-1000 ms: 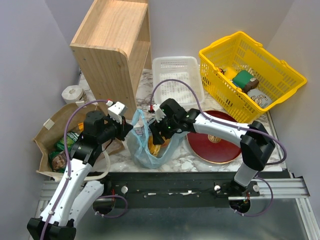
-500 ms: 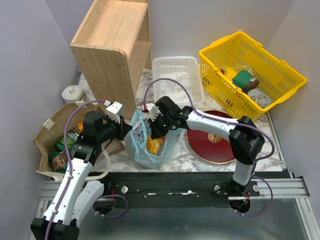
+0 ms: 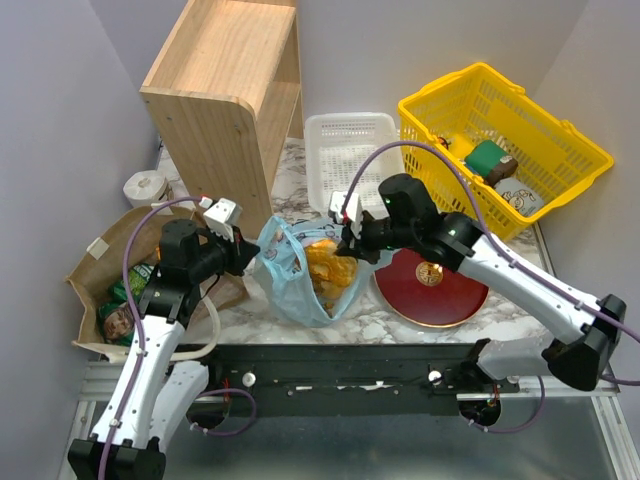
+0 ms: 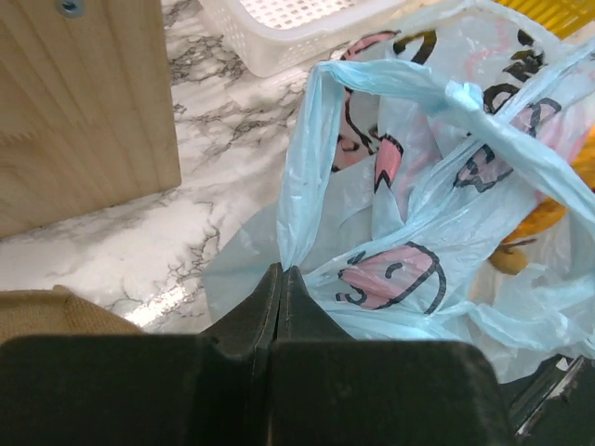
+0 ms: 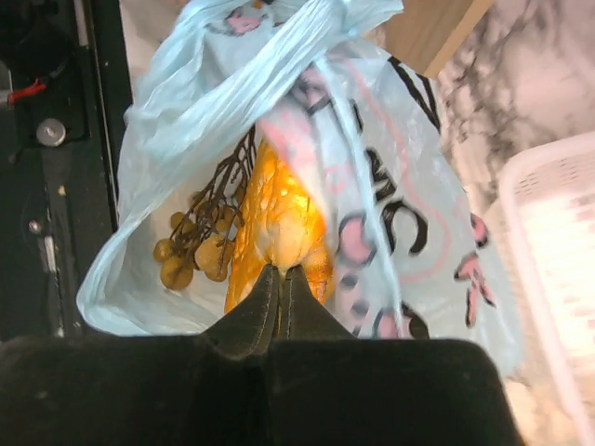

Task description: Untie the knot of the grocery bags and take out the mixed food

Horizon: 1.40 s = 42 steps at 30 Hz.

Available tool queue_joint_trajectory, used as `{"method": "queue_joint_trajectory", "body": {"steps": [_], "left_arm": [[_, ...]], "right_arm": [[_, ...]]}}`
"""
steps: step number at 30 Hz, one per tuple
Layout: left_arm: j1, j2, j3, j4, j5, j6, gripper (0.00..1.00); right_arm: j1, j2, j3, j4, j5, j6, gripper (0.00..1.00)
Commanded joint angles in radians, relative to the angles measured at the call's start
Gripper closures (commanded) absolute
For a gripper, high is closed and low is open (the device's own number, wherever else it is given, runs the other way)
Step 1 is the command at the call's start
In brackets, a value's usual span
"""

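The thin light blue plastic bag with dark and pink print sits between my arms on the marble table. My left gripper is shut on the bag's left handle strip. My right gripper is shut on the top of an orange-yellow snack packet that rises out of the bag's mouth. A brown stemmed bunch of small round fruit lies inside beside it. I cannot make out a tied knot. The brown paper bag lies at the left with green packets inside.
A wooden shelf unit stands behind the left arm. A white plastic basket sits at the back, with a yellow basket of goods to its right. A dark red plate lies under the right arm. A toilet paper roll sits far left.
My right gripper shut on the orange-yellow packet inside the bag and drew back to the right, lifting it. The bag's mouth now gapes wider. The left gripper kept its hold.
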Motion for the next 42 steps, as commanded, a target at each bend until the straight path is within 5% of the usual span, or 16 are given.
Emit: {"method": "queue_joint_trajectory", "body": {"steps": [1,8,16,22,26,32,42], "left_arm": [[0.032,-0.006,0.035,-0.008,0.025,0.007,1.00],[0.035,0.031,0.047,-0.007,0.021,0.019,1.00],[0.035,0.046,0.069,-0.079,0.010,0.085,1.00],[0.035,0.069,0.102,-0.092,0.025,0.068,1.00],[0.035,0.103,0.148,-0.128,0.035,0.096,1.00],[0.033,0.135,0.155,-0.146,0.067,0.117,1.00],[0.033,0.188,0.196,-0.148,0.075,0.111,1.00]], "right_arm": [[0.003,-0.060,-0.035,-0.139,0.023,-0.208,1.00],[0.003,-0.127,0.029,-0.211,-0.109,-0.326,1.00],[-0.010,-0.114,0.248,-0.200,-0.129,-0.248,1.00],[-0.036,-0.150,0.305,-0.079,0.109,-0.081,1.00],[-0.182,-0.196,0.285,-0.055,0.211,-0.082,1.00],[-0.400,-0.317,0.037,0.016,0.308,-0.226,1.00],[-0.444,-0.551,-0.526,0.148,0.519,-0.541,1.00]]}}
